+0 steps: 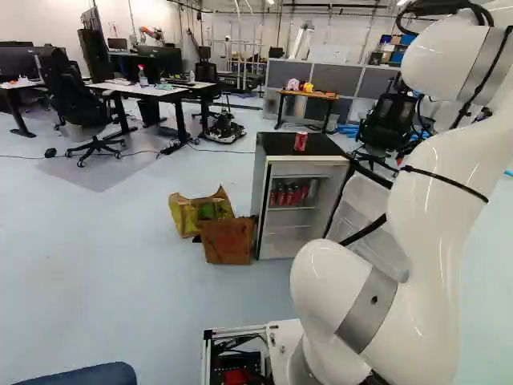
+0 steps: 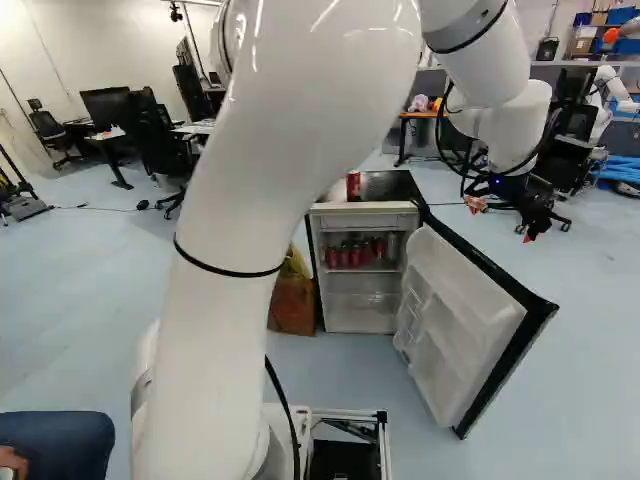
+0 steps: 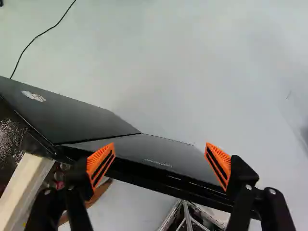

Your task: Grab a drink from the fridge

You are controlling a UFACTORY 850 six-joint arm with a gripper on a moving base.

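Likely, the red drink cans will feel firm yet dent under a hard squeeze, fairly light, and slippery if chilled; mid-body, from both sides, looks the safest hold. They stand upright inside the fridge, left of the claw and lower. The claw hangs above the open door at the right, spread wide with nothing gripped.
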